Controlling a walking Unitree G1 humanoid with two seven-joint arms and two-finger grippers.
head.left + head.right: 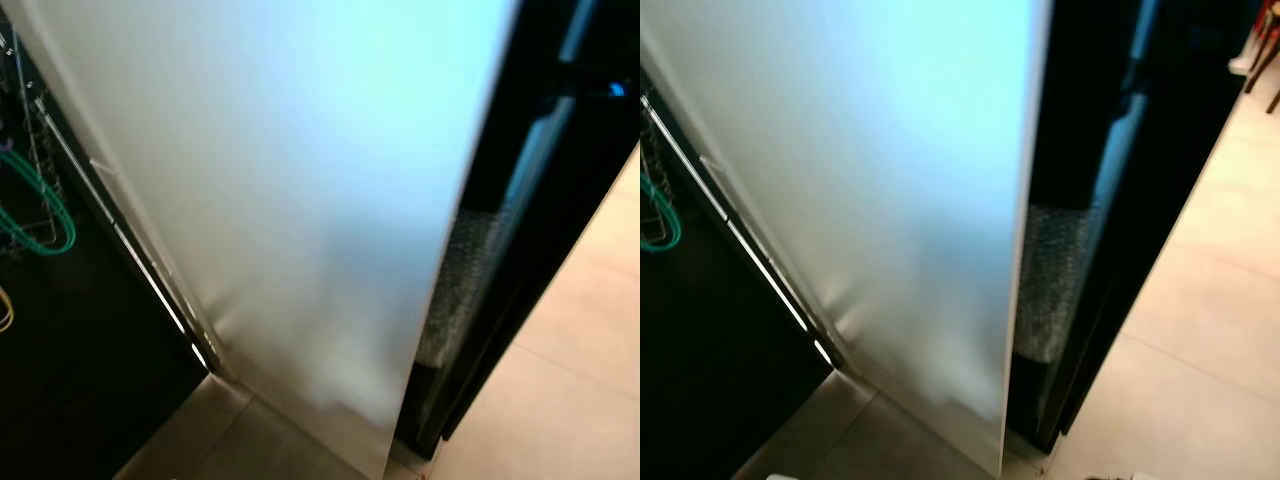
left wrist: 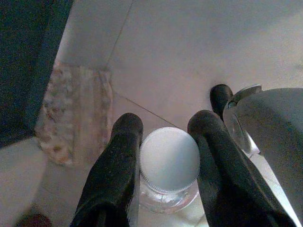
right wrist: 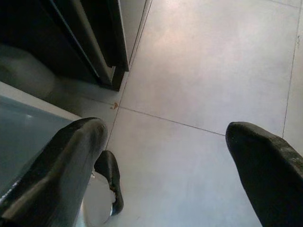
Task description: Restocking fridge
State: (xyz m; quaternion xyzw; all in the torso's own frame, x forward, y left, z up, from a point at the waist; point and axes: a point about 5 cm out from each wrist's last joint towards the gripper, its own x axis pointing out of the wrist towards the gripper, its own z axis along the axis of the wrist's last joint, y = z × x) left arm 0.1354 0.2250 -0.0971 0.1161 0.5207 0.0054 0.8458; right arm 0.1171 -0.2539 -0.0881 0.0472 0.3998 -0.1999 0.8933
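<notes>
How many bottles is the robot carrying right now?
1: a clear bottle with a white cap sits between the left gripper fingers, above the tiled floor. The open right gripper carries none.

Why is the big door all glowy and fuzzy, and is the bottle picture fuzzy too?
In the left eye view, the fridge door glows pale blue and looks soft and blurred, with the fridge's inside dark beside it. In the left wrist view, the left gripper and bottle look clearer, evenly lit.
</notes>
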